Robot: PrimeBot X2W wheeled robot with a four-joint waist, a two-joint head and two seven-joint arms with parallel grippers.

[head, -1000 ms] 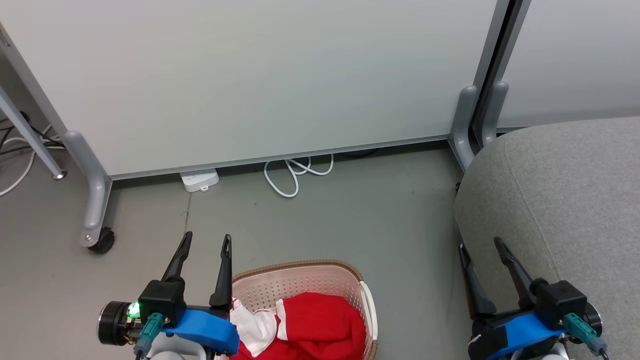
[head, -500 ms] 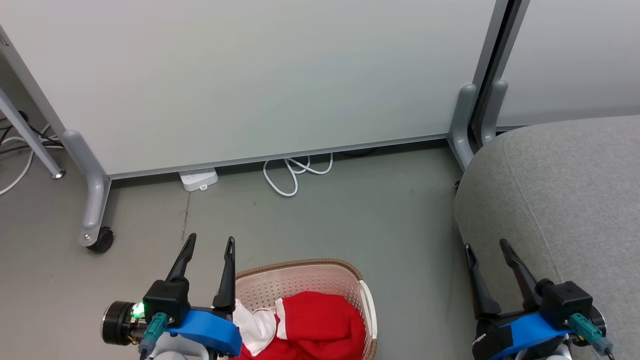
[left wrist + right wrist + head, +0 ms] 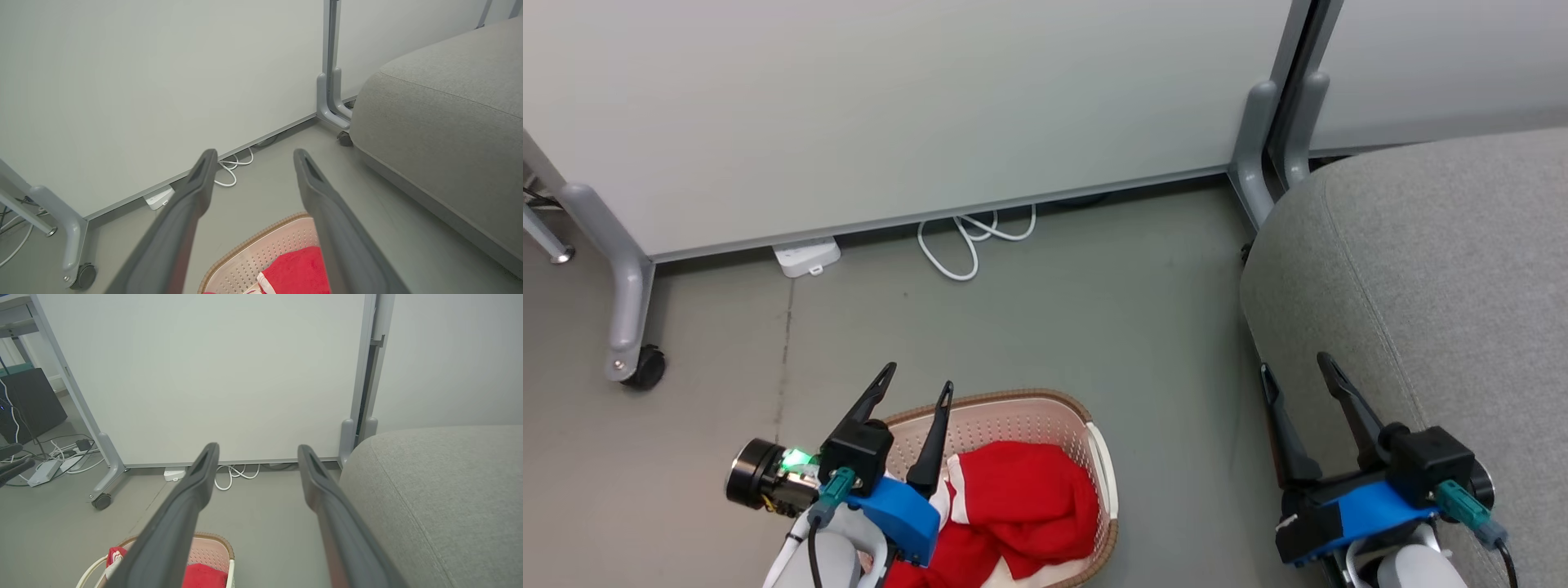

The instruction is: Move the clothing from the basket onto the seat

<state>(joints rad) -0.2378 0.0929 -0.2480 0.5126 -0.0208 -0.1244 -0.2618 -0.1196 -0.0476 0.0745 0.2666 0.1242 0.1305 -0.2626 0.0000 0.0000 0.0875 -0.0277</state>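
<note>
step now, i think: get the left gripper (image 3: 919,376) down into the basket (image 3: 1013,398) for a first grab. its two fingers are wide apart w/ nothing btw them. they show over the basket's left end, lower middle of the head view. the right gripper (image 3: 1294,363) is at the lower right, fingers wide apart too, nothing in it, by the edge of the seat (image 3: 1437,269).

the clothing (image 3: 1025,498) is in the basket, a red heap w/ white bits, filling most of it. none is on the seat yet, so the job looks just begun.

to do it well, prob: tip the fingers down and go for the tall red hump in the middle, not the rim. push in deep and pinch a thick fold, else thin cloth may slip out. lift straight up so the light basket doesn't come along.

stuff: the cloth is soft, floppy, bunched, no fixed shape. the basket is oval, hard pale plastic w/ many small holes and a brown woven-look rim. the seat is big, grey, rough cloth, w/ a round corner and one seam. the floor (image 3: 1094,310) is smooth grey. a white cable (image 3: 964,245) loops at the upper middle.
</note>
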